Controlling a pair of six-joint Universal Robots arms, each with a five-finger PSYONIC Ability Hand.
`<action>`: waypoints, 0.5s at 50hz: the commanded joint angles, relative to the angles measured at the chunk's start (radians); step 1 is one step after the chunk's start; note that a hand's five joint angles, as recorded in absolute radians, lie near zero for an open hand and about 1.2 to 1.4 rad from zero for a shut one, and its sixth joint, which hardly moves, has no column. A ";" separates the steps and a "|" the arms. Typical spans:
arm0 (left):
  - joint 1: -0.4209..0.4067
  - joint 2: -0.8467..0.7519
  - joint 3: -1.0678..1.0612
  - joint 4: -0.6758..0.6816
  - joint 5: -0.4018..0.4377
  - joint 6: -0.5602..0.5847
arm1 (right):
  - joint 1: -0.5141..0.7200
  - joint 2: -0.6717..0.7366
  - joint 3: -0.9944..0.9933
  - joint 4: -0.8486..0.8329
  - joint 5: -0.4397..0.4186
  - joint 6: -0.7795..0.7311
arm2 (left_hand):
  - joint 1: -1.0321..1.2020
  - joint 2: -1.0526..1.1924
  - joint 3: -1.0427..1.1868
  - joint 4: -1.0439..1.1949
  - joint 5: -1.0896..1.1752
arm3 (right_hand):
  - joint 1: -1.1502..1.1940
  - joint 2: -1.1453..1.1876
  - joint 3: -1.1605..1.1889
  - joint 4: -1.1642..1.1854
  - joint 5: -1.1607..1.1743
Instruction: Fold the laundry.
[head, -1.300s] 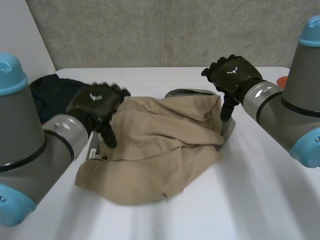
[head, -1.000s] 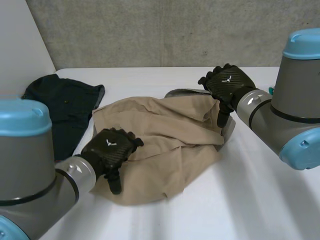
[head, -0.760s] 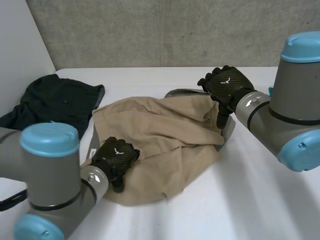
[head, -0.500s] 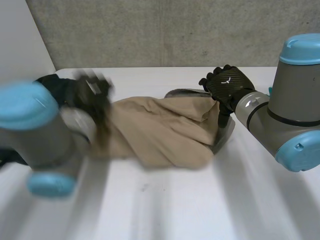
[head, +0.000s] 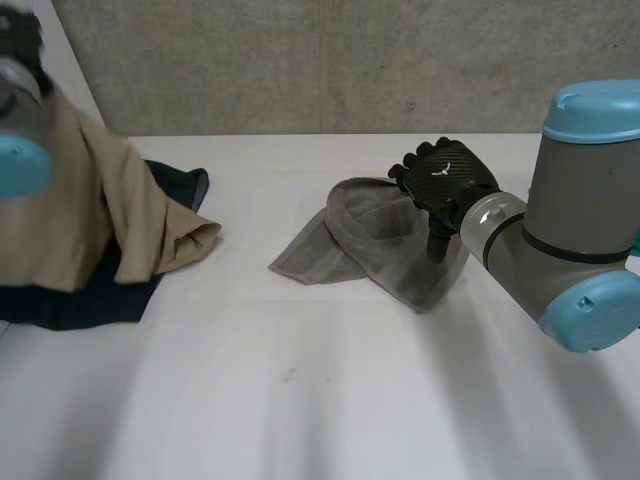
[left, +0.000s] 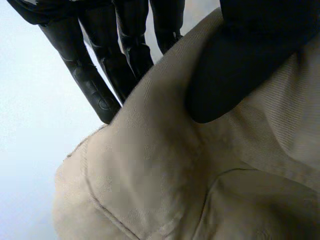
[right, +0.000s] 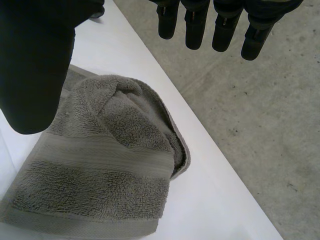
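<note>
Left hand (left: 235, 65) pinches the tan woven garment (head: 110, 215) between thumb and fingers, hanging it over a dark crumpled garment (head: 75, 300) at the left of the white table (head: 320, 400). Right hand (head: 440, 180), fingers straight and apart, is poised over the rumpled grey terry towel (head: 370, 235). For a clean fold of the grey towel, the tan cloth should be carried clear of it and dropped on the dark one.

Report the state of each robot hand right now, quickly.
Left robot hand: closed, pinching the tan garment between thumb and fingers.
Right robot hand: open, holding nothing, over the grey towel.
</note>
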 joint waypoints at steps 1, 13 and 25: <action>0.040 -0.214 0.027 0.042 -0.032 0.053 | 0.000 0.001 0.000 -0.002 0.000 -0.004 | 0.225 0.199 0.203 0.196 0.246 | -0.042 -0.033 -0.032 -0.035 -0.049; -0.014 -0.129 -0.010 -0.067 0.000 0.079 | -0.011 0.004 -0.009 -0.013 0.001 0.004 | -0.996 -1.023 -1.019 -1.026 -0.975 | -0.042 -0.033 -0.032 -0.035 -0.049; -0.121 0.264 -0.260 -0.342 0.229 -0.082 | -0.052 0.012 -0.084 0.007 0.038 0.082 | -0.996 -1.023 -1.019 -1.026 -0.975 | -0.042 -0.033 -0.032 -0.035 -0.049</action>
